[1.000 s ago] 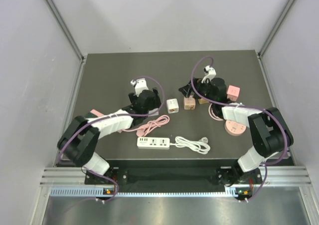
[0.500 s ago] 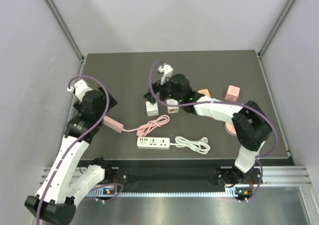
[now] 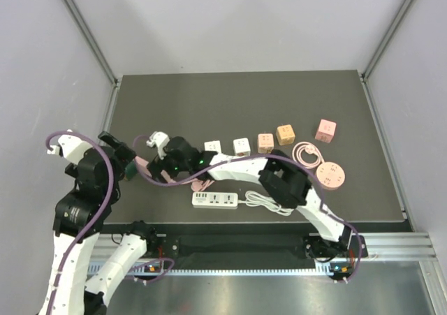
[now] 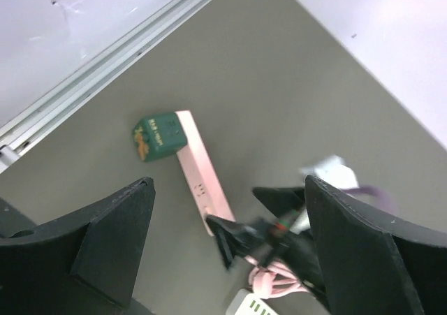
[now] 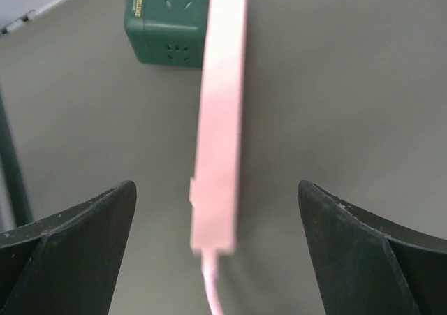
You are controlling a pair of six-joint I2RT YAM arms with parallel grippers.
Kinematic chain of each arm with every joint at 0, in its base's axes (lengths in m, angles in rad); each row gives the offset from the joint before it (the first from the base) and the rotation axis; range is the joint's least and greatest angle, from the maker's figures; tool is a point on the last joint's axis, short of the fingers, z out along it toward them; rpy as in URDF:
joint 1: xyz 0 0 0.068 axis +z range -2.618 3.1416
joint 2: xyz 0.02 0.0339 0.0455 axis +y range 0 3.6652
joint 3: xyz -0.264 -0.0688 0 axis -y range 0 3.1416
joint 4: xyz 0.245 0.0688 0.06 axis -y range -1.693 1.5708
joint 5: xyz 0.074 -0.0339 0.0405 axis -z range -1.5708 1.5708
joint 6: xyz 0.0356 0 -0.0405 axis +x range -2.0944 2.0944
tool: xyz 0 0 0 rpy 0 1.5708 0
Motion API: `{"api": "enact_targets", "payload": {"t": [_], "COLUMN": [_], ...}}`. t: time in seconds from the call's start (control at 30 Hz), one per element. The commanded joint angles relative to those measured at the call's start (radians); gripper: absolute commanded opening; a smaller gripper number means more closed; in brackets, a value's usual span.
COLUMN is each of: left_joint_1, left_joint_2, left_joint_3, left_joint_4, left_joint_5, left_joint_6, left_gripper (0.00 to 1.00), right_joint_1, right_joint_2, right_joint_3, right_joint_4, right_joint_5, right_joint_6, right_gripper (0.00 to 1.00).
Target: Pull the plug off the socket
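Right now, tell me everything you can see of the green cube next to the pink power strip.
The green cube is a small, plastic-looking block, dark green with yellowish print on one face and socket slots on two faces. It sits flat on the dark grey table, pressed against the side of the pink power strip at the end away from its cord, apparently plugged in. Nothing else touches it.

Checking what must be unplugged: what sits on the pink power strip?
A green cube adapter sits against one end of the pink power strip; the rest of the strip that shows looks bare. Any pins are hidden where cube meets strip.
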State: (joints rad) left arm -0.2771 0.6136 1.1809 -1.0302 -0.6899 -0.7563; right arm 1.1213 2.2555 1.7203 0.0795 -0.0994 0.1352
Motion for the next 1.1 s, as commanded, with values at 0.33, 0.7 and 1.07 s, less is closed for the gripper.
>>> {"api": "enact_targets", "payload": {"t": [0.33, 0.7, 1.07], "left_joint_1": [0.003, 0.003, 0.030], "left_joint_2": [0.083, 0.238, 0.253], "left_joint_3": [-0.067, -0.037, -0.139], "left_joint_4": [0.022, -0.033, -0.018], "left_joint_5": [0.061, 0.207, 0.314], "left_joint_6": [0.025, -0.018, -0.115], "left_gripper": [0.92, 0.94, 0.98], "right_joint_1": [0.061, 0.005, -0.113], "right_joint_2": [0.276, 0.158, -0.030], "right_joint_3": [0.337, 0.172, -0.129], "right_joint_4": [-0.147, -0.086, 0.261], "right_joint_5": [0.102, -0.055, -0.555], "right_joint_6": [0.024, 0.089, 0.303], "right_gripper": [0.75, 0.00, 0.00]}}
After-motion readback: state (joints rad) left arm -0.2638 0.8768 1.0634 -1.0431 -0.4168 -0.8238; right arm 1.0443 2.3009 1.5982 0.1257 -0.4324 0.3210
